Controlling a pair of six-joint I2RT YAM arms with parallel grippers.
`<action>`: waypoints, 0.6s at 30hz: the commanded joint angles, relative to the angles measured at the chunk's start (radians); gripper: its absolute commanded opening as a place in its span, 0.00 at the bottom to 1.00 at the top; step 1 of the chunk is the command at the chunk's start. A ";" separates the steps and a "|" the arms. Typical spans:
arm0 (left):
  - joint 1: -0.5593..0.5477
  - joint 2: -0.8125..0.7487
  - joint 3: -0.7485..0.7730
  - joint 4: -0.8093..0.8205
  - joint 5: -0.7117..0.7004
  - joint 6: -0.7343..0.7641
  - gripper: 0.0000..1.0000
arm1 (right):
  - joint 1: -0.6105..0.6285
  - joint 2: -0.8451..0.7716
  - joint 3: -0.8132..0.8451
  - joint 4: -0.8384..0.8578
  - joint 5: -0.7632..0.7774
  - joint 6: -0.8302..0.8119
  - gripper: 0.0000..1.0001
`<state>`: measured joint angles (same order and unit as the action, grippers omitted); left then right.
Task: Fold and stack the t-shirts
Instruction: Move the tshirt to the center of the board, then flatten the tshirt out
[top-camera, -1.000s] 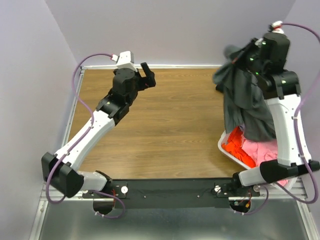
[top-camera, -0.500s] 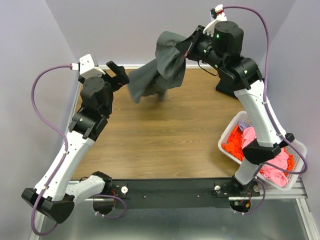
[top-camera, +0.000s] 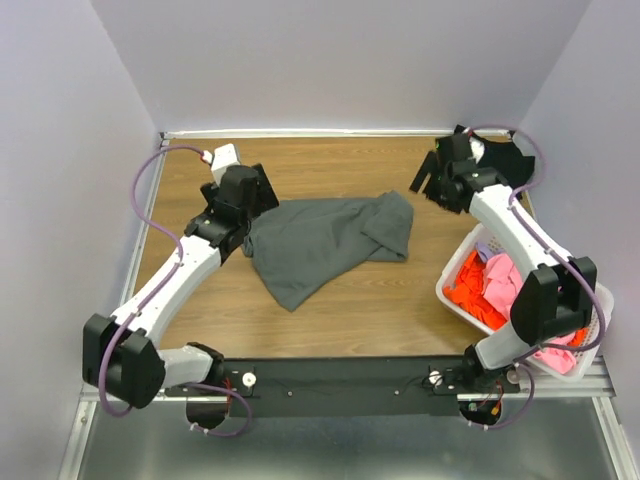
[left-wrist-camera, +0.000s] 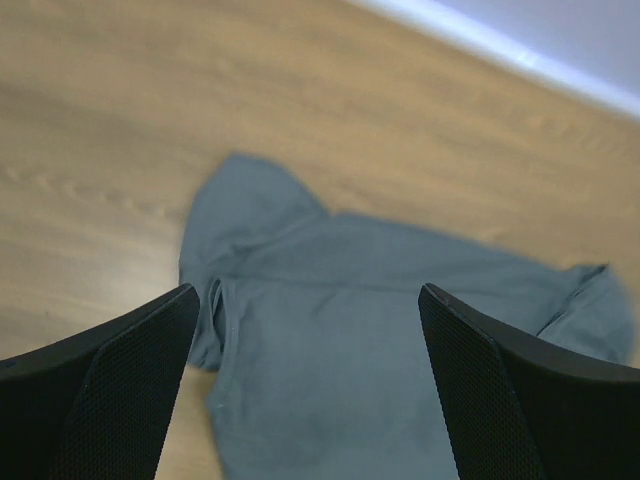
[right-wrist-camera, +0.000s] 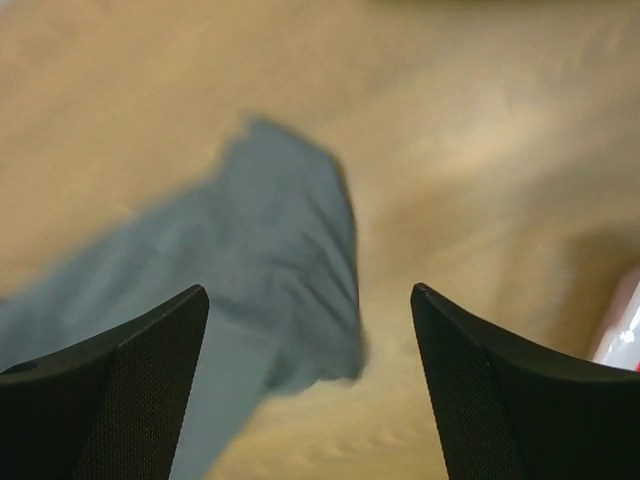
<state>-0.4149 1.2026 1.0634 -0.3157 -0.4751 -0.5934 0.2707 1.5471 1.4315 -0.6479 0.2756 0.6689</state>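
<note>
The left pincer (top-camera: 264, 196) stands wide, both fingers spread and nothing between them, and right below its tips lies the dark grey t-shirt (top-camera: 325, 240); from its wrist view the cloth (left-wrist-camera: 380, 330) fills the gap between the two black fingers (left-wrist-camera: 110, 390), with a sleeve spread out just ahead of the left one, though I cannot tell whether the tips touch it. The shirt lies rumpled and unfolded on the wooden table (top-camera: 330, 320), stretching away from this pincer toward the other arm, its far end bunched into a fold. The right pincer (top-camera: 432, 184) is also parted wide and holds nothing; it hangs a little apart from that bunched end, and its blurred wrist view shows the grey cloth (right-wrist-camera: 270, 250) ahead of it and to its left. Farther off, back along the right arm, sits the white basket (top-camera: 446, 292), with an orange t-shirt (top-camera: 468, 285) and a pink t-shirt (top-camera: 503, 283) heaped inside.
</note>
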 joint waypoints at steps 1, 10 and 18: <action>0.011 0.052 -0.058 -0.030 0.107 -0.060 0.98 | 0.021 0.001 -0.126 0.033 -0.139 -0.135 0.89; 0.037 0.218 -0.109 -0.051 0.170 -0.118 0.98 | 0.123 0.112 -0.177 0.102 -0.349 -0.242 0.89; 0.071 0.290 -0.131 -0.080 0.194 -0.149 0.98 | 0.145 0.280 -0.096 0.100 -0.362 -0.278 0.88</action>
<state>-0.3550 1.4773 0.9401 -0.3679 -0.3073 -0.7094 0.4110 1.7702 1.2758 -0.5632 -0.0536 0.4374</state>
